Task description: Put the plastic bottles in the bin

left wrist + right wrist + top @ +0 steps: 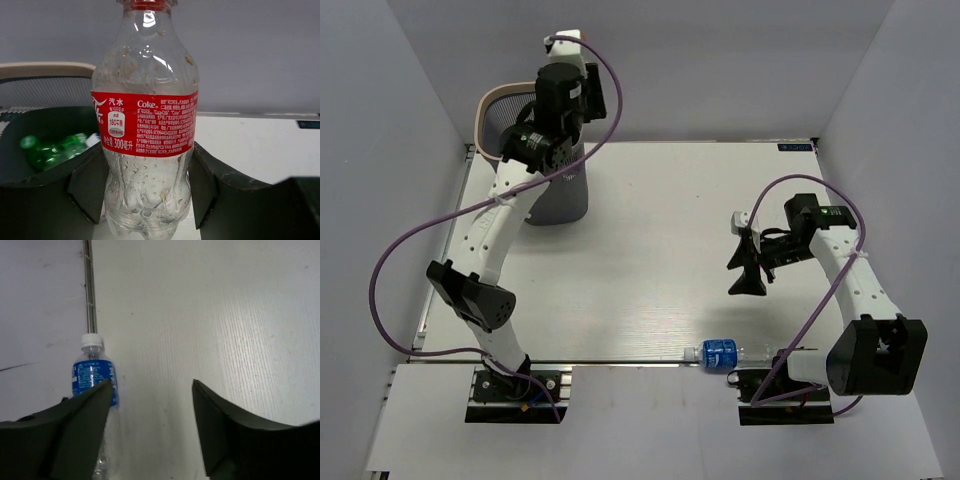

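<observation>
My left gripper (147, 195) is shut on a clear bottle with a red Coke label and red cap (145, 125), held upright between both fingers. The left arm reaches over the bin (560, 200), a dark grey ribbed basket with a pale rim (45, 67). A green bottle (47, 150) lies inside it. Another clear bottle with a blue label and white cap (720, 352) lies on its side near the table's front edge. My right gripper (750, 275) hovers open above and behind that bottle (92, 380), which shows partly behind its left finger (75, 425); nothing sits between the jaws.
The bin stands at the table's back left corner against the grey wall. A metal strip (90, 290) marks the table's front edge next to the blue-label bottle. The right arm's base (790, 390) is just right of that bottle.
</observation>
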You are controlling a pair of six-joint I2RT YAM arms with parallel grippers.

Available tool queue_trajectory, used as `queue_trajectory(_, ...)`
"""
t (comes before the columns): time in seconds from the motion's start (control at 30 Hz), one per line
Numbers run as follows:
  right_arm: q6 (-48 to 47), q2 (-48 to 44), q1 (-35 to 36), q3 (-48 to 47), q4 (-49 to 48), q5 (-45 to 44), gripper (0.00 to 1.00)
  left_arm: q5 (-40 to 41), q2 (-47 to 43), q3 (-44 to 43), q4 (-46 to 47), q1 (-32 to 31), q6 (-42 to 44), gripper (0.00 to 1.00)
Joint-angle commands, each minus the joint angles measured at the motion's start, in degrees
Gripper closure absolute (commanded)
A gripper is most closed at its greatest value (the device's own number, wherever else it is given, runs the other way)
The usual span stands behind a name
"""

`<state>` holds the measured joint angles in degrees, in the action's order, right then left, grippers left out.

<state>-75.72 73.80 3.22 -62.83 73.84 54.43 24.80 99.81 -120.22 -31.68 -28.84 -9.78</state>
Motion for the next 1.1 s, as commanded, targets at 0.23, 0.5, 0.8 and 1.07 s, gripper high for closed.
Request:
queue_trajectory(0.23, -0.57, -2.70, 7.05, 3.59, 1.48, 3.84, 0.16, 1.67, -1.11, 7.20, -3.30, 12.05, -4.90, 0.25)
queue_trajectory(0.5, -3.20, -3.22, 12.85, 6.31, 1.57, -0.73, 0.10, -10.35, -3.30, 5.69, -0.33, 13.11, -0.43, 0.00)
queue_trajectory(0.8, -13.73, -6.74, 23.31, 15.36, 1.22, -8.11, 0.10, -44.63, -14.81, 24.03, 11.20, 10.47, 1.88, 0.00)
queue_trajectory(1.07, 4.96, -13.33, 29.54, 23.97, -21.79, -17.94, 0.11, -47.54, -30.70, 48.11, 14.36, 8.02, -2.69, 0.00)
